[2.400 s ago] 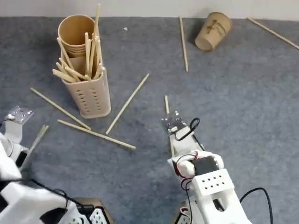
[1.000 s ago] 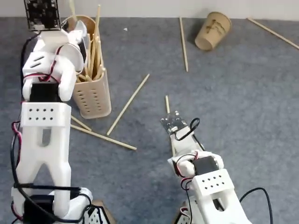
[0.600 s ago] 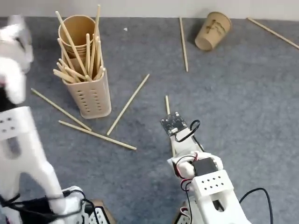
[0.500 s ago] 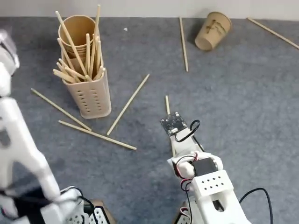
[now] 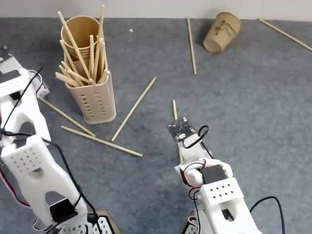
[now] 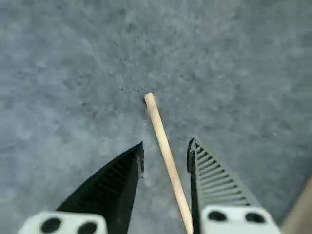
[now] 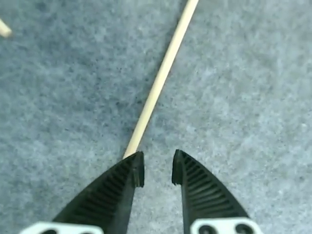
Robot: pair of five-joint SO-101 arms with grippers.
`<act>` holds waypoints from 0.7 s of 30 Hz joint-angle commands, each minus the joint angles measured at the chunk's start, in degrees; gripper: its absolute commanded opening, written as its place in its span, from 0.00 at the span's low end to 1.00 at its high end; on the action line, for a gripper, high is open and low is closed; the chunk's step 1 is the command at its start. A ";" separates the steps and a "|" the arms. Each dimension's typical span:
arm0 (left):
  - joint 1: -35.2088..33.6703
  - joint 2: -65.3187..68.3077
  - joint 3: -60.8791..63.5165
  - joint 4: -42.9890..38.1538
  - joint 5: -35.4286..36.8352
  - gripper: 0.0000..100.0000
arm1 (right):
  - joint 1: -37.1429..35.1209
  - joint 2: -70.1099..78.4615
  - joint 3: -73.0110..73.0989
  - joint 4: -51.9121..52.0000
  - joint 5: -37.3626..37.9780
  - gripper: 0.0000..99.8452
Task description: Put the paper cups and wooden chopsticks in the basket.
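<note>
**Both grippers parted over loose chopsticks, neither holding anything.**

Left gripper (image 6: 165,145): jaws apart, straddling a chopstick (image 6: 158,124) near its end, not clamped. Right gripper (image 7: 157,156): narrow gap between the jaws, nothing in it. The end of a second chopstick (image 7: 163,73) lies just beside one fingertip. Both sticks lie flat on the grey mat (image 5: 253,122). The basket (image 5: 95,100) stands upright near the left arm, with stacked cups (image 5: 78,29) and a bundle of sticks in it. A tipped cup (image 5: 222,31) lies well apart at the far edge. Judgement: the sticks are light, stiff and smooth, so one pinched at the tip would likely pivot. Better to grip across the shaft nearer the middle. The cup is light and crushable, so take its wall gently.
</note>
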 commanded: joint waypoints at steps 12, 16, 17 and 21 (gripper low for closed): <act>-2.42 7.16 -17.80 4.13 -5.10 0.02 | 0.40 0.31 -0.22 -0.57 0.53 0.11; -4.00 1.10 -31.43 12.13 -5.27 0.00 | 0.40 0.31 -0.22 -0.57 0.53 0.11; -4.18 -0.48 -35.91 13.71 -5.36 0.00 | 0.40 0.31 -0.22 -0.57 0.53 0.11; -2.51 -6.20 -53.85 18.02 -5.36 0.00 | 0.40 0.31 -0.22 -0.57 0.53 0.11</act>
